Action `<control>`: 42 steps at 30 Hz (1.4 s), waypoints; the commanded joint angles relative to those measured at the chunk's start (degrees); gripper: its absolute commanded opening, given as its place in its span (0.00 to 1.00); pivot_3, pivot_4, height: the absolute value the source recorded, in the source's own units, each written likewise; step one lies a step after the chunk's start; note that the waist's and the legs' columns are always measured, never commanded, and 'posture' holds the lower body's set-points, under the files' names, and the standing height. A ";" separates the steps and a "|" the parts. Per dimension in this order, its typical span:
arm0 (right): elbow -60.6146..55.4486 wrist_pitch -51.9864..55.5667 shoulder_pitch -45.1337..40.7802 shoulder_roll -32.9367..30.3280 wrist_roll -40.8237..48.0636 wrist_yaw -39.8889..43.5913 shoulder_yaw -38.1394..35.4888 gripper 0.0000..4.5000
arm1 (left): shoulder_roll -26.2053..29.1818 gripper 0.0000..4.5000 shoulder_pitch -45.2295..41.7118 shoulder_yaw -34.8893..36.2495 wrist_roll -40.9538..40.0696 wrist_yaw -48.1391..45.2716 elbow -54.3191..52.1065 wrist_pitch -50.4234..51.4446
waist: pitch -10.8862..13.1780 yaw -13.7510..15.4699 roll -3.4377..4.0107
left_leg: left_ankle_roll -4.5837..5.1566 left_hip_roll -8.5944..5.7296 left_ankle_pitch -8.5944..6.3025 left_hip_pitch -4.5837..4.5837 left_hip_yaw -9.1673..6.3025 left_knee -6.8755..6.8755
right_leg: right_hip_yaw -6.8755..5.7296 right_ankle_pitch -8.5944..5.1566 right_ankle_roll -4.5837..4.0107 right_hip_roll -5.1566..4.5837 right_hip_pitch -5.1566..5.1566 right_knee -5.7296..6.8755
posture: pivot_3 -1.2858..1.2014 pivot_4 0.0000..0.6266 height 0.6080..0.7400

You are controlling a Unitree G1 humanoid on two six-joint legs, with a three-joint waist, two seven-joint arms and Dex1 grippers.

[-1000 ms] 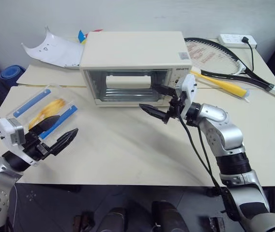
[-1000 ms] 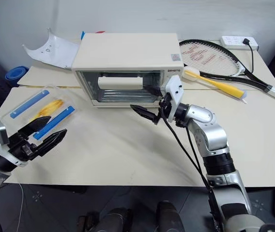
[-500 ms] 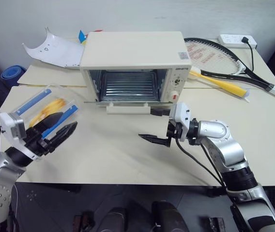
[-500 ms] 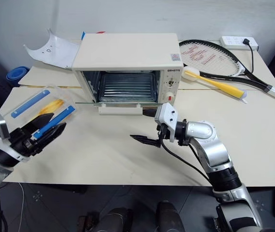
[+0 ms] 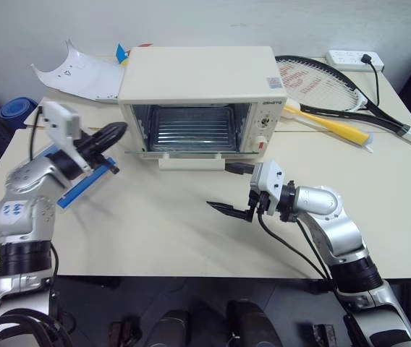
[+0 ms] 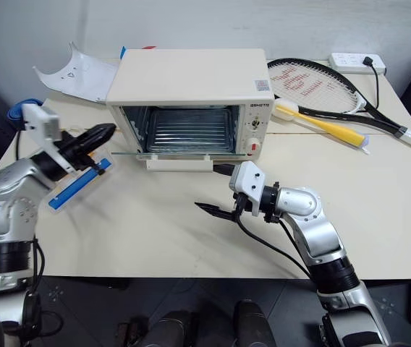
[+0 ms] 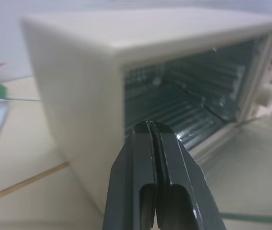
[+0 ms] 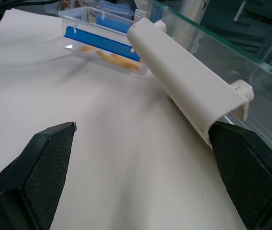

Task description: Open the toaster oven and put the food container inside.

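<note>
Jaws pressed together before toaster oven [image 7: 126, 72]

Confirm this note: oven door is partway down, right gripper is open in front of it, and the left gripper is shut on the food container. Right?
One error: the left gripper is shut on nothing. The left wrist view shows its fingers pressed together, empty, by the toaster oven; the food container sits on the table. The door is partway down and the right gripper is open.

- Toaster oven [image 5: 202, 76]: cream-white, red light on its panel.
- Food container [image 8: 102, 45]: clear, blue clips, yellow strips inside.
- Racket [image 5: 321, 87] beside the toaster oven: black frame, white handle.
- Worktop [image 5: 191, 231]: pale beige.
</note>
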 commanded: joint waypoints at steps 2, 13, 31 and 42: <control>-3.96 -4.51 6.49 -2.73 0.78 -0.04 -3.83 1.00 | 1.27 0.01 3.15 -1.62 2.05 -5.60 -2.89 -2.62 | 0.00 -0.22 0.00 | 0.00 0.00 0.00 -0.13 0.00 0.04 | -0.01 0.00 0.00 -0.01 -0.13 0.03 | 0.52 0.24 1.00; -4.69 -9.97 24.68 -7.30 6.63 -2.53 -19.22 1.00 | -1.90 0.01 16.90 -2.86 7.76 -0.58 -11.82 -3.74 | 0.02 0.53 -0.03 | 0.00 -0.02 0.00 -0.08 0.08 0.45 | 0.12 0.00 0.01 -0.01 0.08 0.18 | 0.52 0.24 1.00; 1.57 -12.73 6.71 2.77 14.76 5.76 -11.72 1.00 | -16.70 0.54 55.79 35.73 -14.38 13.60 -31.30 -2.64 | 0.05 -0.65 -0.06 | -0.05 0.26 -0.05 0.14 0.33 0.16 | 0.25 -0.02 -0.03 0.15 0.08 0.09 | 0.52 0.24 1.00; 5.11 -17.41 4.55 4.90 13.56 10.55 -8.19 1.00 | -9.74 0.99 55.76 45.51 -27.53 30.02 -27.62 11.38 | 0.03 2.28 -0.19 | 0.14 0.17 -0.18 0.38 -0.07 0.38 | 0.03 0.00 -0.02 0.13 0.80 -0.39 | 0.52 0.24 1.00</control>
